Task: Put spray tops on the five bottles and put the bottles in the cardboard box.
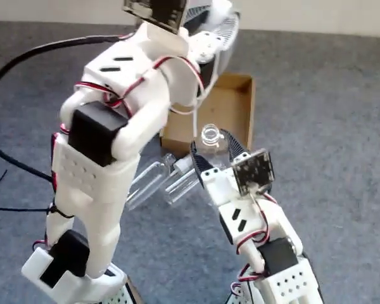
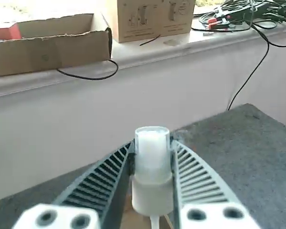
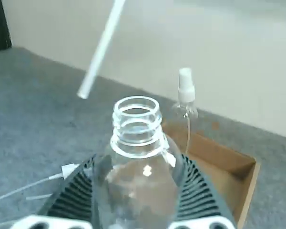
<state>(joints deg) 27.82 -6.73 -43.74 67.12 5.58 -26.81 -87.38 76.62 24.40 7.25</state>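
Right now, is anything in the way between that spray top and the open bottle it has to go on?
Nothing visible. The left hand grips the spray top, whose tube ends in open air close to the open mouth of the bottle, not yet in it. The right hand holds that bottle upright.

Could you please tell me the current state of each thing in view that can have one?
left gripper: shut on a spray top.
right gripper: shut on the held bottle.
held bottle: upright, neck open, no top on.
far bottle: upright, spray top fitted, at the box's far end.
cardboard box: open.
lying bottles: on their sides on the table.
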